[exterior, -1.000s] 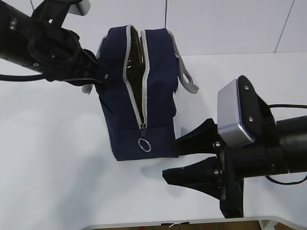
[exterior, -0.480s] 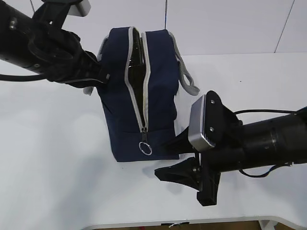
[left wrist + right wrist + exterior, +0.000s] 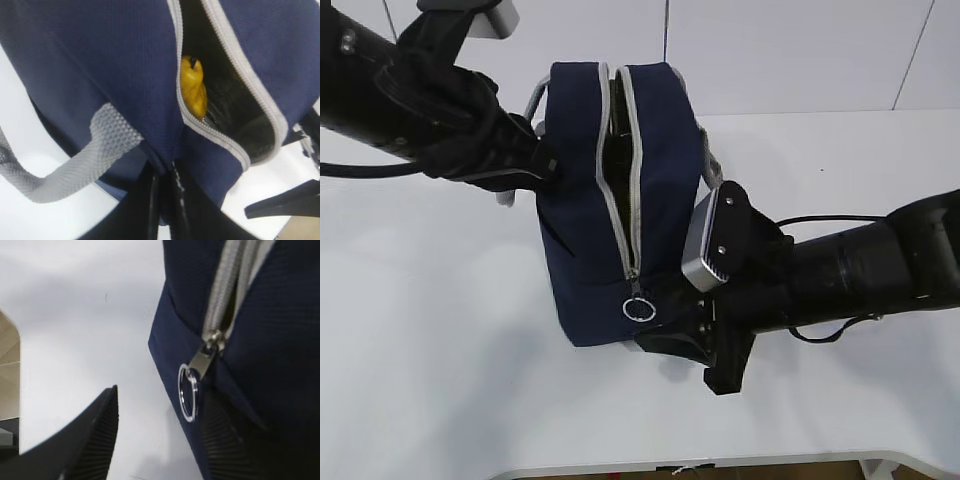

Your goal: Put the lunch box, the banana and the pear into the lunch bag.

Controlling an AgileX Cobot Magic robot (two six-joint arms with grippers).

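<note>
Filling looks done, so closing time. Left gripper (image 3: 165,200) pinched tight on lunch bag (image 3: 620,200), far left side. Right gripper (image 3: 155,425) spread apart around ring pull (image 3: 188,392), near end. Pear (image 3: 193,90) inside. Next: squeeze the ring, then pull along the zipper (image 3: 625,190).

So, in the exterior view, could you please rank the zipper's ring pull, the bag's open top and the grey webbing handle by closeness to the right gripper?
1. Silver ring pull: just left of the right gripper.
2. Grey webbing handle: above, on the navy fabric lunch bag's right side.
3. Open top: highest, farthest.
</note>
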